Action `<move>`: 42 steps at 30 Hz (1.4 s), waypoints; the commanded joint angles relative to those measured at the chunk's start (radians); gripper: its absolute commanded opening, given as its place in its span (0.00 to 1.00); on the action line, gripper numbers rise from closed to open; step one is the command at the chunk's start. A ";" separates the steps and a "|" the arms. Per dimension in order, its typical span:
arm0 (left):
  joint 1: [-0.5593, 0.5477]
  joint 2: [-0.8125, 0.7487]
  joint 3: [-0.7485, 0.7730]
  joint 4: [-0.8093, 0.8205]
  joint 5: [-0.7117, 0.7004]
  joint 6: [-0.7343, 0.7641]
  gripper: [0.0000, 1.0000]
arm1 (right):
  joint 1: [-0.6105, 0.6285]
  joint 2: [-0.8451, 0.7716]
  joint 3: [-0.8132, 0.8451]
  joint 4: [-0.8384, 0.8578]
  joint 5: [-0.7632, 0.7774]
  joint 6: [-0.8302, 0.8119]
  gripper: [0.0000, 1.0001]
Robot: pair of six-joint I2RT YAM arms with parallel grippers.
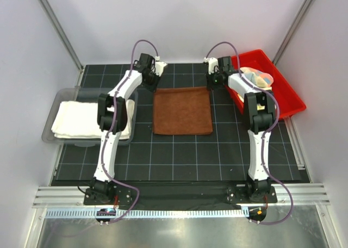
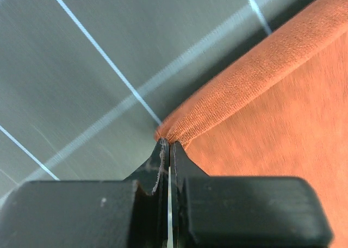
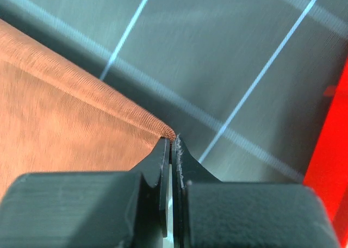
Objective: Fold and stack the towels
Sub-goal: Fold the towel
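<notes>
Brown square cloth towel (image 1: 182,112), flat and smooth in the middle of the dark mat with thin pale lines (image 1: 174,155). Sits between the two arms. At its far left corner, the left gripper (image 1: 153,86), down low. At its far right corner, the right gripper (image 1: 213,82), down low too.

Close up from the left wrist: black fingers (image 2: 155,174) pressed tight together, tips right at the thick edge of the towel's corner. Close up from the right wrist: fingers (image 3: 157,163) squeezed together as well, tips touching the other corner. At both corners, cloth is caught between them.

Off to the left, a clear plastic tray (image 1: 54,104) with a folded cream-white towel (image 1: 76,120) inside. Off to the right, a red plastic bin (image 1: 288,104) with a soft pastel towel of many colours (image 1: 258,76) inside.
</notes>
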 commanded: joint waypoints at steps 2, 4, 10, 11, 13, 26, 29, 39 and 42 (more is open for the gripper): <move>-0.001 -0.169 -0.131 0.032 -0.012 0.031 0.00 | -0.005 -0.180 -0.123 0.050 0.045 -0.048 0.01; 0.001 -0.217 -0.173 0.036 0.004 0.029 0.00 | -0.005 -0.209 -0.155 0.047 0.055 -0.046 0.01; 0.001 -0.323 -0.314 0.026 0.061 -0.001 0.00 | -0.003 -0.346 -0.310 0.050 0.042 -0.034 0.01; 0.001 -0.346 -0.327 0.025 0.084 -0.006 0.00 | -0.002 -0.366 -0.328 0.050 0.040 -0.031 0.01; -0.001 -0.366 -0.360 0.007 0.095 -0.012 0.00 | 0.000 -0.412 -0.379 0.054 0.037 -0.012 0.01; -0.045 -0.510 -0.604 -0.012 0.116 -0.060 0.00 | 0.031 -0.610 -0.654 0.079 0.088 0.077 0.01; -0.050 -0.540 -0.633 -0.009 0.113 -0.072 0.00 | 0.037 -0.650 -0.707 0.082 0.092 0.116 0.01; -0.076 -0.608 -0.727 -0.004 0.089 -0.090 0.00 | 0.075 -0.752 -0.812 0.105 0.121 0.192 0.01; -0.079 -0.622 -0.759 0.005 0.086 -0.097 0.00 | 0.083 -0.766 -0.833 0.108 0.129 0.202 0.01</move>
